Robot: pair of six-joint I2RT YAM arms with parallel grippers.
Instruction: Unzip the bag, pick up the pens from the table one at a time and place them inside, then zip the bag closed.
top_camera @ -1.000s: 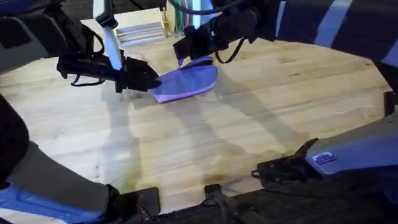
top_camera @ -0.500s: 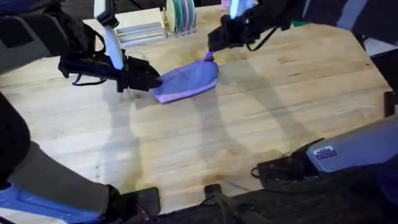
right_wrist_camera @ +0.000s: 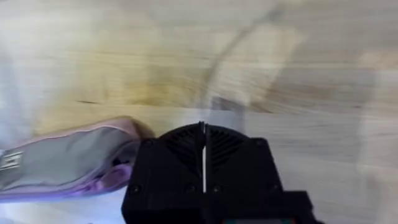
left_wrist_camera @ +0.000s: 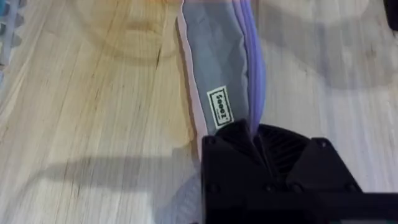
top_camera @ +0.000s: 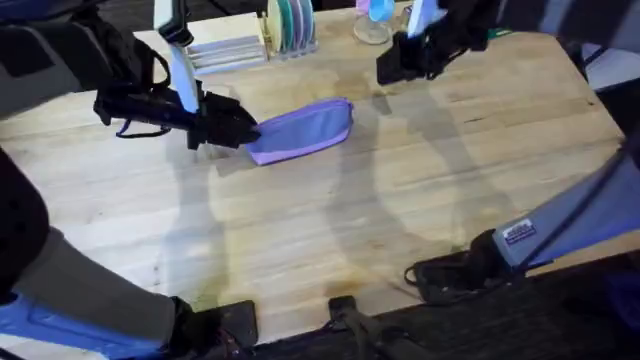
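Between the two arms on the desk (top_camera: 400,220): purple bag (top_camera: 300,130), lying flat. Left gripper (top_camera: 240,130) pinching the bag's near end, jaws pressed on fabric, grey upper side with label visible. Right gripper (top_camera: 392,68) lifted clear, well apart from the bag's far end, jaws pressed together on nothing. Zipper state: cannot tell. No pens visible on the desk. Judged late stage, possibly zipping done; unconfirmed, release likely left.
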